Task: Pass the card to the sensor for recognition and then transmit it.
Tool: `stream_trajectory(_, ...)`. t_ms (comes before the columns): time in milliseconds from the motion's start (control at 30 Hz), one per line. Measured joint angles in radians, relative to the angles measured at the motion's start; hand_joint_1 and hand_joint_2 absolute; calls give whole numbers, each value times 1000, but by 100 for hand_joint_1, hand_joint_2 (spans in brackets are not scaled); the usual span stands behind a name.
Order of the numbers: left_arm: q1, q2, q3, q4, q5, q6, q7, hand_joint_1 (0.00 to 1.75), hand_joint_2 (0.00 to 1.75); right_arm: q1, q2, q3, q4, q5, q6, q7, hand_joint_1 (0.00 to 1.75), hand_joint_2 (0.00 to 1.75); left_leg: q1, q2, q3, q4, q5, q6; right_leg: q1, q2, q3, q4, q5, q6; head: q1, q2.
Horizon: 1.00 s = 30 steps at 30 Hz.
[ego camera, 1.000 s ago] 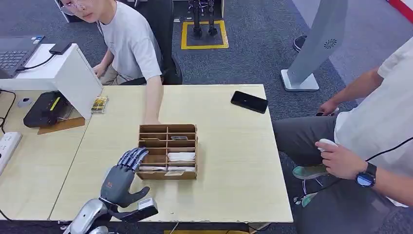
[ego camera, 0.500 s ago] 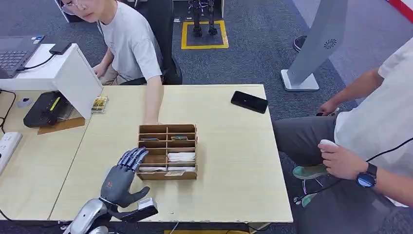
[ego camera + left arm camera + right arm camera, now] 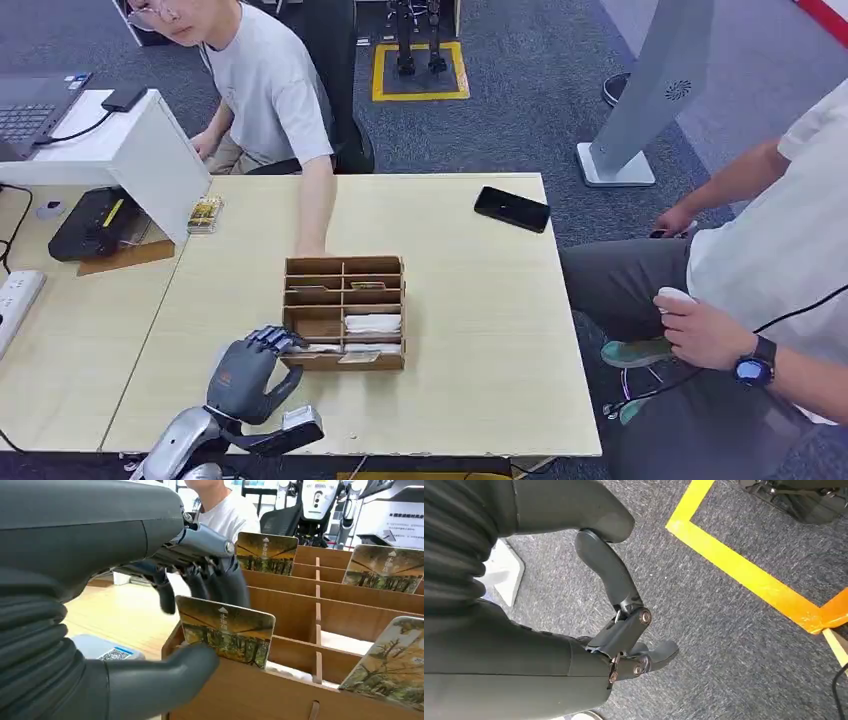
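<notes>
Head view: the left hand [image 3: 246,372] sits at the wooden box's [image 3: 345,311] near-left corner, fingers curled over a card [image 3: 226,636] standing in the front slot, thumb beneath it; I can't tell if it grips. The right hand [image 3: 624,630] hangs over carpet, fingers apart, empty.

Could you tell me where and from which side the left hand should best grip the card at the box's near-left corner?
Pinch the card's exposed upper part from the left: it stands upright in the wooden box, with only that part clear of the wall. The left hand is already there.

Head view looks down on the wooden box [image 3: 345,312]; left wrist view sits close beside it; right wrist view faces carpet [image 3: 734,645].
</notes>
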<state>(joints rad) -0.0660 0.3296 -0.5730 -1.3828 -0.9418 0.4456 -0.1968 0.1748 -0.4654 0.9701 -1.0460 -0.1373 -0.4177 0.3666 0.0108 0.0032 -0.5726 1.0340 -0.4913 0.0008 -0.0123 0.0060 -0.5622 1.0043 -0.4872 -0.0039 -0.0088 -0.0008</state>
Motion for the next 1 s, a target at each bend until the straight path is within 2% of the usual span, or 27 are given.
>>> stream_trajectory(267,-2,0,0,0,3,0,-1,131,175,0,0,0,-5,0,-1,0,0,175,0,0,0,0,0,0,0,0,0,0,0,0,0,0)
stream_trajectory(300,-2,0,0,0,3,0,-1,120,175,0,0,0,-5,0,-1,0,0,175,0,0,0,0,0,0,0,0,0,0,0,0,0,0)
stream_trajectory(333,-2,0,0,0,3,0,-1,147,175,0,0,0,-5,0,-1,0,0,175,0,0,0,0,0,0,0,0,0,0,0,0,0,0)
stream_trajectory(400,-2,0,0,0,3,0,-2,145,175,0,0,0,-5,0,-1,0,0,175,0,0,0,0,0,0,0,0,0,0,0,0,0,0)
stream_trajectory(433,-2,0,0,0,3,0,-2,110,175,0,0,0,-5,0,-2,0,0,175,0,0,0,0,0,0,0,0,0,0,0,0,0,0)
stream_trajectory(467,-2,0,0,0,4,0,-2,87,175,0,0,0,-5,0,-3,0,0,175,0,0,0,0,0,0,0,0,0,0,0,0,0,0)
stream_trajectory(500,-2,0,0,0,4,0,-2,105,175,0,-1,1,-7,0,-4,1,0,175,0,0,0,0,0,0,0,0,0,0,0,0,0,0)
stream_trajectory(533,-2,0,0,0,4,0,-2,113,175,0,-2,1,-10,0,-5,3,0,175,0,0,0,0,0,0,0,0,0,0,0,0,0,0)
stream_trajectory(567,-1,0,0,0,5,0,-2,145,175,0,-4,2,-14,0,-6,6,0,175,0,0,0,0,0,0,0,0,0,0,0,0,0,0)
stream_trajectory(667,0,2,0,0,8,0,-2,169,175,0,-9,2,-23,0,-10,13,0,175,0,0,0,0,0,0,0,0,0,0,0,0,0,0)
stream_trajectory(700,0,3,0,0,9,0,-2,175,175,0,-10,3,-25,0,-11,15,0,175,0,0,0,0,0,0,0,0,0,0,0,0,0,0)
stream_trajectory(833,2,3,0,0,32,-2,-14,175,175,0,-14,3,-33,0,-12,20,0,175,0,0,0,0,0,0,0,0,0,0,0,0,0,0)
stream_trajectory(1000,7,5,8,-30,180,-22,-62,175,175,0,-18,5,-40,-2,-21,21,0,175,0,0,0,0,0,0,0,0,0,0,0,0,0,0)
